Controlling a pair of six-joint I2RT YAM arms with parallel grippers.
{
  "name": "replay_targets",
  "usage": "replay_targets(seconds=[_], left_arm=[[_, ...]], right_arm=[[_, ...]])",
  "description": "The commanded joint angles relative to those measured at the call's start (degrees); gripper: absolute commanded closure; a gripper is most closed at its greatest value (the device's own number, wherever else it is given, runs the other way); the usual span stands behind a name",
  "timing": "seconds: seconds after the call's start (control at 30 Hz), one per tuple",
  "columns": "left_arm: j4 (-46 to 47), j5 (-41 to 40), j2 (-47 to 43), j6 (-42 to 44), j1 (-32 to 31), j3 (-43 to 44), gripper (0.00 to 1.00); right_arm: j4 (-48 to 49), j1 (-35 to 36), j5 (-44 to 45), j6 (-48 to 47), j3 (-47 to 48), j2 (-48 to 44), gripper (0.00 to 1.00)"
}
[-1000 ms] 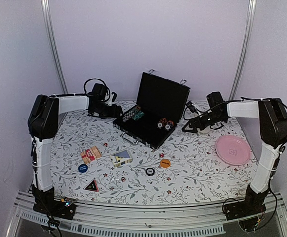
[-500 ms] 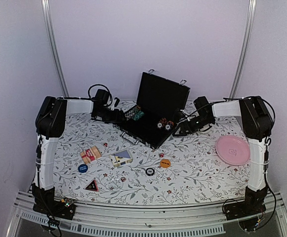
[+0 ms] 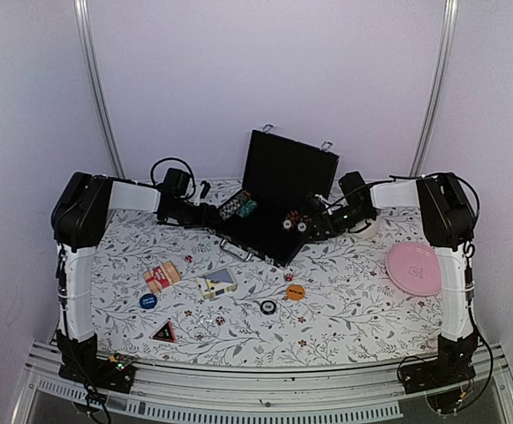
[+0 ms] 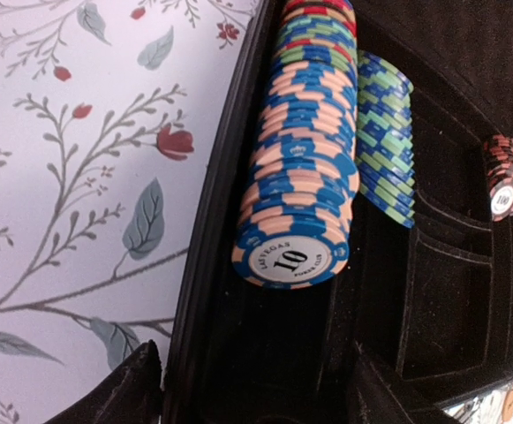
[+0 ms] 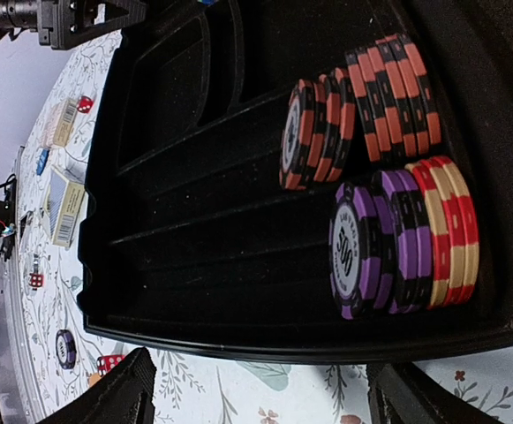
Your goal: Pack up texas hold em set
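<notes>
On the floral tablecloth [image 3: 353,305], the open briefcase [image 3: 258,231] lies lengthwise between the arms. The left gripper [image 4: 254,367] faces its left end and the right gripper [image 5: 260,371] its right end, fingers wide and empty.

The black rectangular briefcase [image 3: 284,177], upper centre of the overhead view, has a matt, faintly speckled, flocked-looking black tray lining [image 5: 212,256]. Its small silver latches [image 3: 327,146] look like metal. The blue-and-peach striped poker chips [image 4: 300,177] look like smooth moulded plastic with a slight sheen and paper-like centre labels. The white floral table cover [image 4: 79,177] is smooth and matt. The round pink plate [image 3: 415,268], at right, looks smooth.
</notes>
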Motion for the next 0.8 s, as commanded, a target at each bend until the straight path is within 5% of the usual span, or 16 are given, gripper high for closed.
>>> replay_targets(seconds=[0.0,0.77], left_arm=[[2.23,1.9,-4.59,-1.37,-1.56,-4.54,0.29],[5.86,-2.01,-20.6,-4.71,-6.23,-25.73,0.31]], right_arm=[[-1.21,0.47,-2.08,-1.33,1.89,2.59,0.19],[-1.51,3.21,-1.89,-1.31,9.18,8.54,0.21]])
